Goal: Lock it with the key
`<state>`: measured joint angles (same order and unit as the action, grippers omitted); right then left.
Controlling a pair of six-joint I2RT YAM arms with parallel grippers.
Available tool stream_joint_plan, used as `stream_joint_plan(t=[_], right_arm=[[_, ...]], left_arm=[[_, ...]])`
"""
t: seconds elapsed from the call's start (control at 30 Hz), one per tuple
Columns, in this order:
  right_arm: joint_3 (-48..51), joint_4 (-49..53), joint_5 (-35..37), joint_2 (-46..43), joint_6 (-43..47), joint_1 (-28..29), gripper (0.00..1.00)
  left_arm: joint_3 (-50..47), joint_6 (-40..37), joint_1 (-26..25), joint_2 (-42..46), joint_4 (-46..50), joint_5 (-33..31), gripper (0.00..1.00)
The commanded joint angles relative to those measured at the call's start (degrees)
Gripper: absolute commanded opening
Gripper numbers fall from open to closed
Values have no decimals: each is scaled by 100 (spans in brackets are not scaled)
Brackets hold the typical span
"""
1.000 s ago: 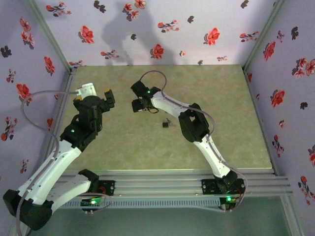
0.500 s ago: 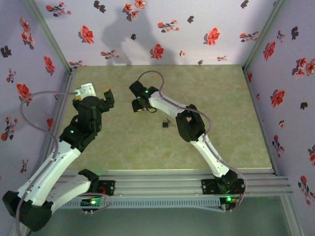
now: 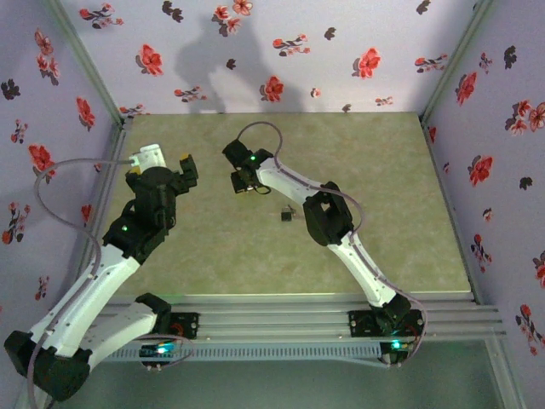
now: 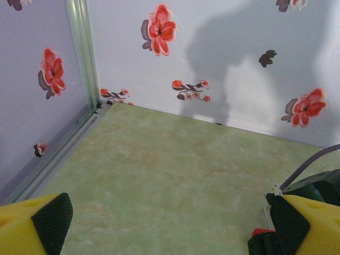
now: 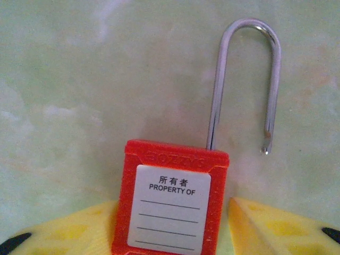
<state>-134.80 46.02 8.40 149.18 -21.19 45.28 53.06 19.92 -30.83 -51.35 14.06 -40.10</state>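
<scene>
Starting from the key [image 3: 287, 216]: it lies loose on the green table [image 3: 383, 213], just beside the elbow of my right arm [image 3: 330, 215] and well apart from the left gripper [image 3: 166, 164]. From the right gripper [image 3: 243, 181] it sits off to my right and back toward the bases, so that side is plainly the nearer. It is too small from above for me to call which way its blade points, and I would want that settled before any pinch. The right gripper [image 5: 172, 218] is busy: its yellow fingers [image 5: 276, 228] flank the red padlock [image 5: 170, 202], which lies flat, label up, shackle [image 5: 247, 79] pointing away from the wrist with its free end out of the body. The jaws stand about halfway, close against the lock's sides, though I cannot tell whether they actually clamp it. The left gripper [image 4: 170, 223] is spread as wide as it goes and holds nothing. My read is that the key falls to the right side, a short reach away. I cannot see the keyway.
</scene>
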Motion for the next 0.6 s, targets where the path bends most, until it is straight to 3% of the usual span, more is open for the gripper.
stream_joint_plan(t=[0.0, 0.13, 0.47, 0.57], right_arm=[[-162, 176, 105, 259, 98, 70, 49], [-169, 228, 178, 254, 158, 93, 41], [-72, 481, 362, -52, 464, 231, 1], [201, 410, 357, -364, 511, 268, 0]], left_arm=[[-49, -78, 41, 83, -203, -183, 100], [-54, -93, 42, 78, -211, -183, 100], [-92, -119, 50, 38, -255, -188, 100], [-100, -138, 50, 12, -273, -192, 100]])
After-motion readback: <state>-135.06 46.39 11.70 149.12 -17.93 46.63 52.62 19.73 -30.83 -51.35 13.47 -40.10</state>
